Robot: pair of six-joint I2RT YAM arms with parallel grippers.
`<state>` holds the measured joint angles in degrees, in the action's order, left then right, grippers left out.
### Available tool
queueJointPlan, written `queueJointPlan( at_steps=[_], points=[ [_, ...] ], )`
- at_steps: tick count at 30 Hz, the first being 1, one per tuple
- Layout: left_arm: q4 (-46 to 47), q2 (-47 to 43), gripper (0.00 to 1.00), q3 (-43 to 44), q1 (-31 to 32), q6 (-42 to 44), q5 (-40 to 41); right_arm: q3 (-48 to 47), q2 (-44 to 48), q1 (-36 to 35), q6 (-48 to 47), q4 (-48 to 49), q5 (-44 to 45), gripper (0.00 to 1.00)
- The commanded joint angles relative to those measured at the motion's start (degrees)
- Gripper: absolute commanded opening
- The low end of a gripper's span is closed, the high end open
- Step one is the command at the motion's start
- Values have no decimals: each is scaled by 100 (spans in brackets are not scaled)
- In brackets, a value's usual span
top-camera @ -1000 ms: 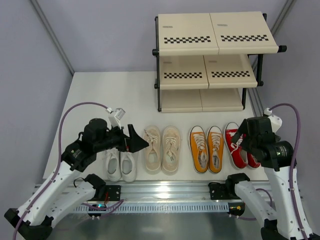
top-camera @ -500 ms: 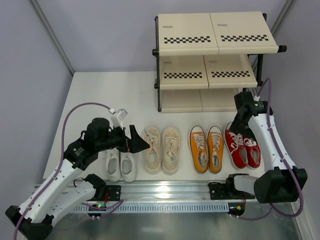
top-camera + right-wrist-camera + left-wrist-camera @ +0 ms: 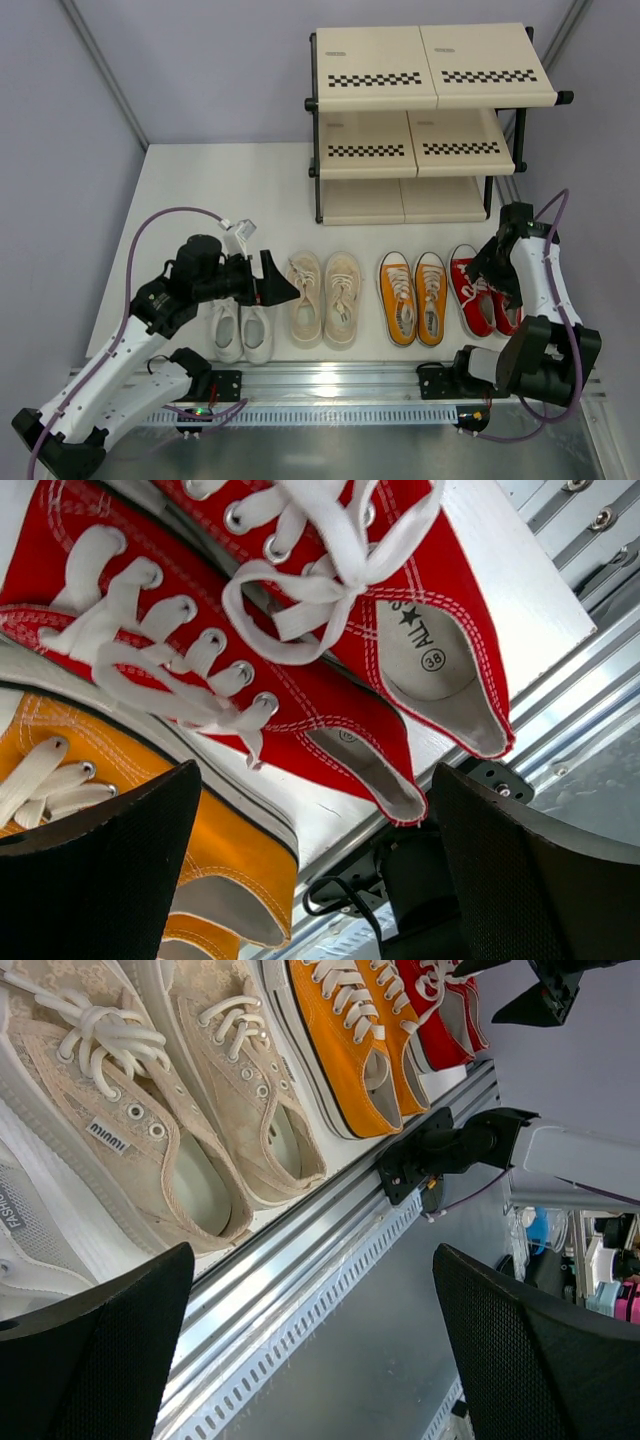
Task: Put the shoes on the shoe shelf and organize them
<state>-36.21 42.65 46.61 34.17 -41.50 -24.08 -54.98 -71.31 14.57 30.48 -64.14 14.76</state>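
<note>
White table [image 3: 220, 190] spreads between pale lilac walls, and all four pairs of shoes stand in a row along its 6 o'clock edge, toes toward 12 o'clock. The left pincer [image 3: 272, 282] hangs at the 9 o'clock end of the row, pointing toward 3 o'clock, its fingers [image 3: 95, 1355] wide apart with nothing between them. Beneath it sits the white pair [image 3: 241, 332], then just beside that the cream-beige pair [image 3: 323, 298] and the orange-yellow pair [image 3: 414, 297]. Just beyond them, toward 12 o'clock, stands the shoe shelf [image 3: 375, 55]. The red pair [image 3: 466, 290] closes the row at 3 o'clock. The right pincer [image 3: 493, 272] is over it, fingers [image 3: 100, 880] spread and gripping nothing.
</note>
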Motion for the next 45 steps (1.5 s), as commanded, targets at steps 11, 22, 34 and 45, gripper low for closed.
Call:
queueJointPlan(
  at_steps=[11,22,34,45],
  points=[
    [394,-64,100,-55,28,-78,-264,313,317,1136,-630,1175,-1606,97],
    [1116,-959,100,-1110,28,-35,-993,-1067,582,952,-1895,780,-869,97],
    [1494,-1918,100,-1392,28,-157,-1635,153,1102,863,-3514,1886,-1028,99],
    [1327,-2490,100,-1400,28,-157,-1539,154,39,916,-3777,1861,-1763,100]
  ],
)
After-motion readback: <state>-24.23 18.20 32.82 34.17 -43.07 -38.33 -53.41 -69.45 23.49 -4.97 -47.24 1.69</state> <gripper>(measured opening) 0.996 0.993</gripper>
